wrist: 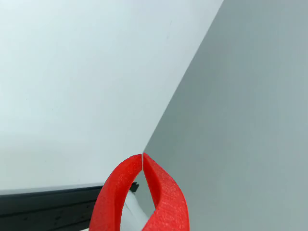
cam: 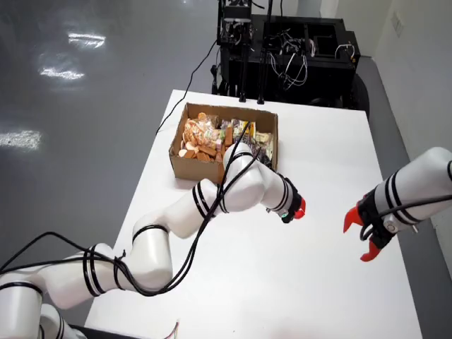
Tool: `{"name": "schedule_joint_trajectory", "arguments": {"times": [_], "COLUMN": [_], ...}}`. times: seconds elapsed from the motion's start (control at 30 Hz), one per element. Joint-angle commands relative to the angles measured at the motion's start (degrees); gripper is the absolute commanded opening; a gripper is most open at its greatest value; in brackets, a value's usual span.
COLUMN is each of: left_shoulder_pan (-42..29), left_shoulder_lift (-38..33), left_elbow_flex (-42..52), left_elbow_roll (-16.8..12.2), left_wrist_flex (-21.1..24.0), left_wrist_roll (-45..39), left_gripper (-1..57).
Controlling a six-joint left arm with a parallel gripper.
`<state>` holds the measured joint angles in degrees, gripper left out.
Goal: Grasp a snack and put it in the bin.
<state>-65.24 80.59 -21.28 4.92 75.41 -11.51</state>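
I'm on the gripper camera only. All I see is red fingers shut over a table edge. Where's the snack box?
Observer: From above, the box stands on the table's far side, up and left of your gripper.
Operator: Anything in it?
Observer: It is packed with snacks: orange packs on the left, darker packs on the right.
Operator: Anything near me?
Observer: A second gripper hangs open to your right, apart from yours.
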Motion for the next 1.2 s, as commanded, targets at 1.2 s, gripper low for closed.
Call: {"name": "schedule_joint_trajectory", "arguments": {"times": [1.2], "left_shoulder_pan": [-3.0], "left_shoulder_lift": [0.0], "left_elbow_flex": [-0.1], "left_elbow_roll": [0.0], "left_wrist_flex": [0.0], "left_wrist_roll": [0.0], "left_gripper": [0.1]}}
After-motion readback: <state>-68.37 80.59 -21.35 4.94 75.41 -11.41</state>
